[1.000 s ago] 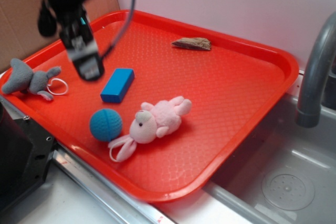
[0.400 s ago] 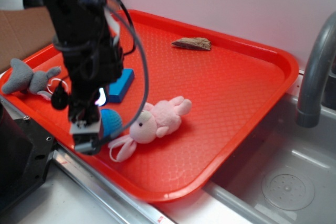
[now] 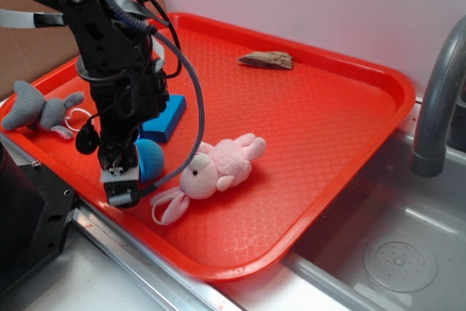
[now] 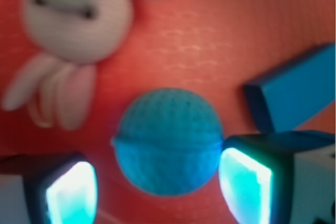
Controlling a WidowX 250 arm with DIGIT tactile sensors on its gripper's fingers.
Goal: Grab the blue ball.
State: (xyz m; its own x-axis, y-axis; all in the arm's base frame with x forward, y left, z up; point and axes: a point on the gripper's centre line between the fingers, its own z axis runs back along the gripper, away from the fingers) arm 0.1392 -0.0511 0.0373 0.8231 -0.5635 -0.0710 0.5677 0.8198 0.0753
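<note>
The blue ball is seen on the red tray between the fingers of the gripper, beside the pink plush bunny. The jaws are spread wide; nothing is gripped.

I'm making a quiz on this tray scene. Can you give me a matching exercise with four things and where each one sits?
Things:
1. blue ball
2. pink plush bunny
3. grey plush toy
4. brown wood piece

Places:
A. at the tray's far edge, near the wall
B. on the tray's left rim
C. between the fingers of the hand
D. mid-tray, just right of the ball

Pairs: 1-C, 2-D, 3-B, 4-A
</note>
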